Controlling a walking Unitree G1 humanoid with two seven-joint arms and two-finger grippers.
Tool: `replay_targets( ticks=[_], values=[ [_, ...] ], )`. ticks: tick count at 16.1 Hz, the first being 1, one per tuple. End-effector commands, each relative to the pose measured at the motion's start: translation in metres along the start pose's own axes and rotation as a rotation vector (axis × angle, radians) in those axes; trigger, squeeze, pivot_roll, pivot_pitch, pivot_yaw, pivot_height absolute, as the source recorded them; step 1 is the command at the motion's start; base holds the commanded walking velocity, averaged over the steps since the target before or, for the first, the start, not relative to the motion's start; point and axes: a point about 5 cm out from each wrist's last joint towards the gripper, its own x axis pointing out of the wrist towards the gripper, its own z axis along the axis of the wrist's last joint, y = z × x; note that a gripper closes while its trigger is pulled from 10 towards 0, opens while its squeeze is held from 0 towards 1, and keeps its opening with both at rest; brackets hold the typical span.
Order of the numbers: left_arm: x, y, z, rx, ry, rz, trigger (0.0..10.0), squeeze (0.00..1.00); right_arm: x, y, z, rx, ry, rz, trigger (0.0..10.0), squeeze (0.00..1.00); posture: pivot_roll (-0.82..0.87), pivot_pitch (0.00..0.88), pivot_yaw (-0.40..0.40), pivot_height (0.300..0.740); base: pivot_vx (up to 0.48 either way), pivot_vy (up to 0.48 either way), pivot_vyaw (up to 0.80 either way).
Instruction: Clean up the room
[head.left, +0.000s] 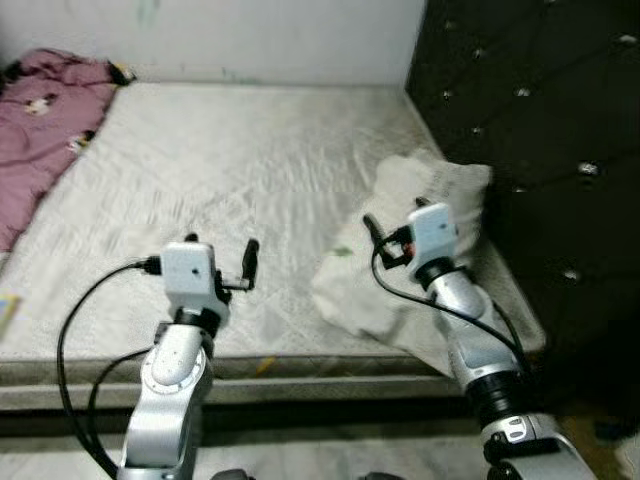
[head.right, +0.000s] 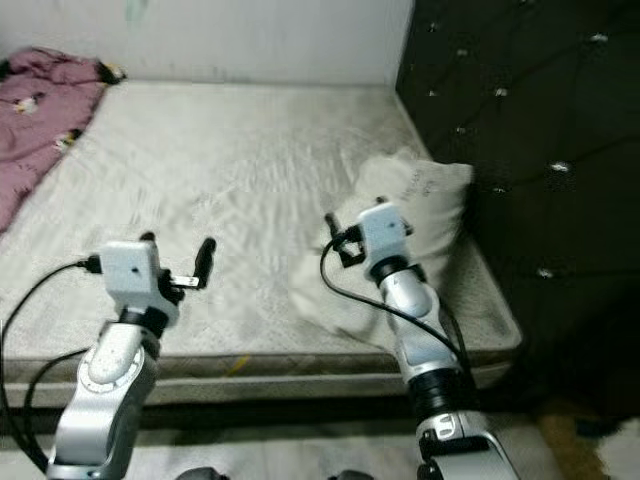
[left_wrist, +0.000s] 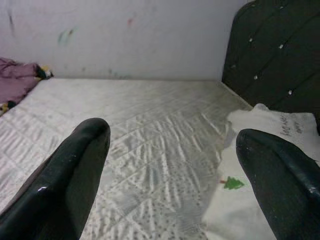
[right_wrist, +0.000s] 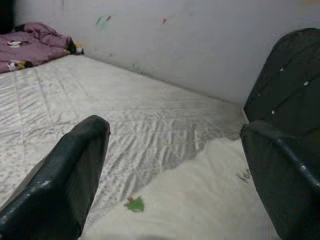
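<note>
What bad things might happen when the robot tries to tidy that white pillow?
The soft white pillow lies at the quilted mattress edge, so a nudge from the open right gripper might tip it onto the floor. The open left gripper hovers apart, so a one-sided pinch may let it sag.

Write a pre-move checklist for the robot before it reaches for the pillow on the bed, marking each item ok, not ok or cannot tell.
1. Right gripper open: ok, fingers spread wide in the right wrist view.
2. Left gripper open: ok, fingers apart in the left wrist view.
3. Pillow in sight: ok, it lies on the mattress beside the dark headboard.
4. Right gripper over the pillow: ok, it hangs above the pillow's near part.
5. Grippers touching the pillow: cannot tell for the right; the left is apart from it.
6. Other items to tidy: not ok, a purple blanket lies crumpled at the bed's far left.
</note>
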Motion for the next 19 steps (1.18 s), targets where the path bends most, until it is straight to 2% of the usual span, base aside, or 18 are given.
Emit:
replay_targets(
  ticks=[1,7,19],
  values=[
    [-0.0001,0.0039,0.0018,0.001,-0.005,0.010,10.0,0.00,0.0042,0.0059,0.0065,0.003,-0.025,0.017,10.0,0.00,0.03,0.000,-0.028,0.740,0.000,0.000,0.00],
    [-0.0004,0.0039,0.0028,0.004,-0.012,0.012,10.0,0.00,0.0045,0.0057,0.0060,-0.010,-0.025,0.022,10.0,0.00,0.03,0.000,-0.030,0.740,0.000,0.000,0.00],
    [0.0000,0.0034,0.0022,0.003,-0.018,0.006,10.0,0.00,0.0054,0.0073,0.0056,-0.021,-0.028,0.033,10.0,0.00,0.03,0.000,-0.034,0.740,0.000,-0.302,0.00]
  ],
)
